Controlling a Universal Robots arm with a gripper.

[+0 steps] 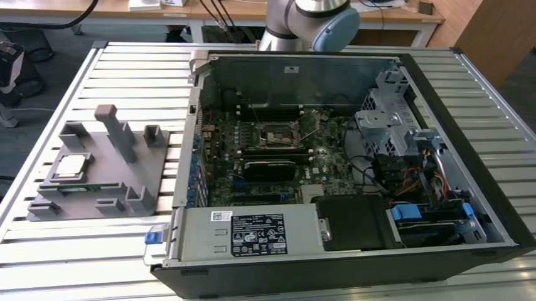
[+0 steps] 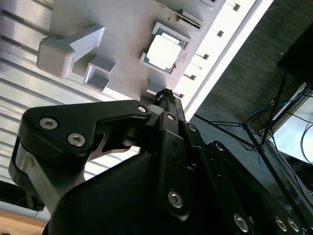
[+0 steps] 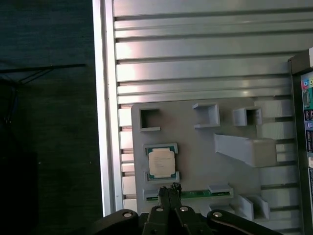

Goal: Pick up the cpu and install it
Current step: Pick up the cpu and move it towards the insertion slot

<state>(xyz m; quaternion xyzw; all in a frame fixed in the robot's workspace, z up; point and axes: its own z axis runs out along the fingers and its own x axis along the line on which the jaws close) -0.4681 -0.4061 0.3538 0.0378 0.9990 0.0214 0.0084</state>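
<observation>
The cpu [image 1: 70,165] is a small silvery square lying flat in a recess of the grey holder [image 1: 125,182], on the exterior view's left. Both wrist views look down on the cpu [image 3: 161,163] [image 2: 166,48] from well above. My gripper [image 3: 171,188] [image 2: 164,95] hangs over the holder, beside the cpu and well clear of it, with its black fingers pressed together and nothing between them. The dark square socket [image 1: 275,134] sits in the middle of the motherboard inside the open computer case [image 1: 469,125].
A long green memory stick [image 3: 195,194] lies in a slot of the holder next to the cpu. A tall grey post stands up from the holder. The slatted metal table [image 1: 125,69] ends just beyond the holder, with dark floor past its edge [image 3: 105,147].
</observation>
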